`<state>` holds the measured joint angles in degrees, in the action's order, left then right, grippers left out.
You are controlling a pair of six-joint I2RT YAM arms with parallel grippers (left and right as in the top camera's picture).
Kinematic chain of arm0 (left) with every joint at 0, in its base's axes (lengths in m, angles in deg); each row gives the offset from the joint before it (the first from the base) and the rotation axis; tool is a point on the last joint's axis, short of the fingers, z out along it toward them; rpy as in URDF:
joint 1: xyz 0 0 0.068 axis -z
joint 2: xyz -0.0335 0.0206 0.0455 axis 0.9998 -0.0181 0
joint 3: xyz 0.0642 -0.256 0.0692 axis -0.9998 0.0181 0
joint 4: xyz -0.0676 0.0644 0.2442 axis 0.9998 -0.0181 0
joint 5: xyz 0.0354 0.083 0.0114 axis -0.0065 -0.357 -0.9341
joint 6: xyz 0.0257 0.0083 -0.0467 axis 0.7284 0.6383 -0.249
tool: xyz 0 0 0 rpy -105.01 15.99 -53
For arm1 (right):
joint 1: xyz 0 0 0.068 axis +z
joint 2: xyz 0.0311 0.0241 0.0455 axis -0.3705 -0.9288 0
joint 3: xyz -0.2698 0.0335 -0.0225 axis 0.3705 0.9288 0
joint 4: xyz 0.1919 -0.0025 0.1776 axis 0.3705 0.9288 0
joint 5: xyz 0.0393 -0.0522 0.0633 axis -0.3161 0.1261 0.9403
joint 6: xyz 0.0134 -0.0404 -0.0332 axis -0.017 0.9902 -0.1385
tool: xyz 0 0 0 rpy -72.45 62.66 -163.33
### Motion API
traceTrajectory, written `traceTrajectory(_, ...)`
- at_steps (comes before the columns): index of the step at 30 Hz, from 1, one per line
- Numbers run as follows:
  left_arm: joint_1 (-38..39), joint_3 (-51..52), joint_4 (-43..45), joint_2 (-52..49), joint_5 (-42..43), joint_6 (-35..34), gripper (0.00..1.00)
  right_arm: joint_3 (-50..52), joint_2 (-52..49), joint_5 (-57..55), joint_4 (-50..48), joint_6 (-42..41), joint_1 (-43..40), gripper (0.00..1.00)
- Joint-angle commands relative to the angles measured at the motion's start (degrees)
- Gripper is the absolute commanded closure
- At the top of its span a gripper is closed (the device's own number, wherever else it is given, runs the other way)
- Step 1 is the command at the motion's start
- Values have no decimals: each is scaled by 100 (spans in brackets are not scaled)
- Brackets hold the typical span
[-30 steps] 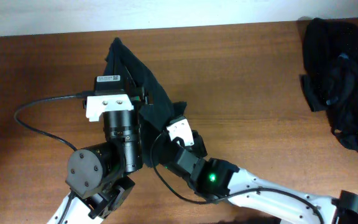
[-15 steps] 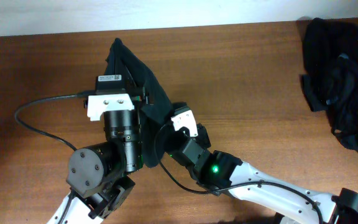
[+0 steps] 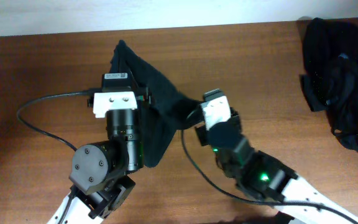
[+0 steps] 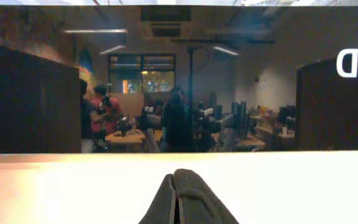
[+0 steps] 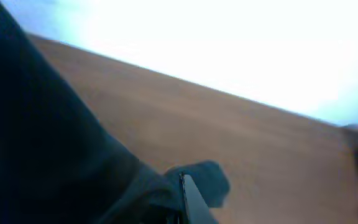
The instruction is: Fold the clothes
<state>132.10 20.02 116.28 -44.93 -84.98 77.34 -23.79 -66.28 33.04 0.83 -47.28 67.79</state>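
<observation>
Garment (image 3: pixel 157 106): black, stretched between both grippers over the left half of the desk (image 3: pixel 260 56).
Spare clothes (image 3: pixel 340 74): heaped at the far right.
Left gripper (image 4: pixel 177 198): closed on the cloth.
Right gripper (image 5: pixel 183 194): pinched shut on a corner.
Risk: the thin pinch slips under tension and the cloth drops bunched.
Change: the right gripper, earlier ajar, is now clamped and further right; the garment is spread wider.

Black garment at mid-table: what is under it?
Only brown table shows around the black garment. Whatever lies beneath is covered; the left arm's camera housing overlaps its left part, and the right pincer grips its right edge.
</observation>
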Motion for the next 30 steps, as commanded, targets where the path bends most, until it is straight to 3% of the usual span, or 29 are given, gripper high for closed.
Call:
traceTrajectory(1, -28, -133, 22, 24, 48, 68, 99, -98, 363, 9, 0, 758, -205, 96)
traceTrajectory(17, -28, -133, -26, -2, 420, 61, 99, -675, 1423, -79, 459, 1644, -1174, 96)
traceTrajectory(21, -28, -133, -24, -170, 1045, 48, 100, -942, 1421, -142, 730, 1622, -1373, 96)
traceTrajectory(30, -28, -481, -133, -940, 2070, -809, 100, -2223, 1235, -142, 1978, 1508, -1851, 96)
